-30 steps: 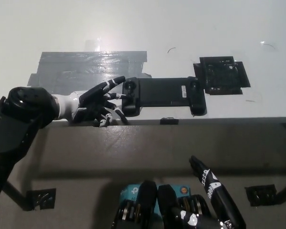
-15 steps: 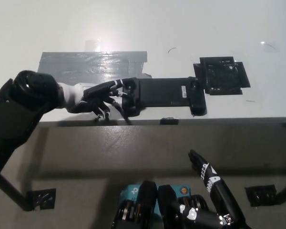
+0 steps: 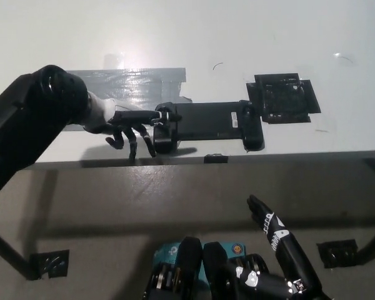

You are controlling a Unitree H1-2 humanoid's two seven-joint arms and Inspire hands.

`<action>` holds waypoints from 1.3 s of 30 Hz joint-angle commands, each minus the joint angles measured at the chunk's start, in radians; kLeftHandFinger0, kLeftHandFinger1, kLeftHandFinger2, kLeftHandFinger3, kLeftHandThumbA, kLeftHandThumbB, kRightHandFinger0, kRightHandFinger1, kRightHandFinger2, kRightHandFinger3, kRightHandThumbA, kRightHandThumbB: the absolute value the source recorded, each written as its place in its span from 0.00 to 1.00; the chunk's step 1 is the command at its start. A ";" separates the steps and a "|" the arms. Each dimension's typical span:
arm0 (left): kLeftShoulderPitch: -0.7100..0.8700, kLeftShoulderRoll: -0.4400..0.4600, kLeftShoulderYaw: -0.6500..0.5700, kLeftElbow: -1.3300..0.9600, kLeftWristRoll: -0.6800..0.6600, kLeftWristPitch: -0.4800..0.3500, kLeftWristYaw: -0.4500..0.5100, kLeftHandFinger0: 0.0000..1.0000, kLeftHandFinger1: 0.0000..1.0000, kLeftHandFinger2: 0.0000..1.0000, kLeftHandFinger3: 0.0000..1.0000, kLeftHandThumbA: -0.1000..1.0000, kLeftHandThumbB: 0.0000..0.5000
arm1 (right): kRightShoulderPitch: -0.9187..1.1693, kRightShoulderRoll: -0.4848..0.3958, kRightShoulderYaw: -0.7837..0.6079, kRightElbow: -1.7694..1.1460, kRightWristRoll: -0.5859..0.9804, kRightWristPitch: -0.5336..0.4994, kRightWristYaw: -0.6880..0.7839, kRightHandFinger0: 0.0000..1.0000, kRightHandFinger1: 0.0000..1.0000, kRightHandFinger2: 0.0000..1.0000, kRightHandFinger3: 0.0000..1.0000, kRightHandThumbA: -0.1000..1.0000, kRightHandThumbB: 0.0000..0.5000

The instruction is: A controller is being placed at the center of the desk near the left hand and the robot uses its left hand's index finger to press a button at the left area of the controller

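Here the white left hand point(image 3: 130, 127), fingers spread and empty, touches the long black plastic controller's point(image 3: 206, 124) left end; the black right hand point(image 3: 278, 247) rests open below.

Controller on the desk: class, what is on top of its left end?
The left robot hand reaches over the controller, one finger extended onto its left end. The button beneath that fingertip is covered.

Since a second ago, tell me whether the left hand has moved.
Yes. The left hand has turned, with little change of place; its extended finger lies on the controller's left end. The camera shifted only slightly.
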State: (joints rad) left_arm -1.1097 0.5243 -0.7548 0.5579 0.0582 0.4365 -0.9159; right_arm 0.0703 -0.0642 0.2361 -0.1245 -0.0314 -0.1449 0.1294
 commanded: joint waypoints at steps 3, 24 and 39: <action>0.085 0.057 0.063 -0.024 -0.003 0.033 -0.084 0.22 0.41 0.66 1.00 1.00 1.00 | -0.019 0.007 -0.006 -0.030 -0.003 -0.019 0.007 1.00 1.00 1.00 1.00 0.88 0.41; 0.447 -0.039 0.621 -0.732 -0.467 0.033 0.279 0.41 0.25 0.34 1.00 1.00 0.79 | -0.033 0.009 -0.009 -0.029 0.004 -0.007 0.008 1.00 1.00 1.00 1.00 0.88 0.43; 1.080 -0.432 0.663 -0.582 0.073 -0.691 0.688 1.00 1.00 1.00 1.00 1.00 0.63 | -0.014 0.017 -0.002 -0.003 0.019 -0.033 0.010 1.00 1.00 1.00 1.00 0.90 0.42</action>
State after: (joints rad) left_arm -0.1487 0.2118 -0.1490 -0.1045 -0.1767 0.3053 -0.6077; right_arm 0.0612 -0.0641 0.2366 -0.1127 -0.0314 -0.1408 0.1294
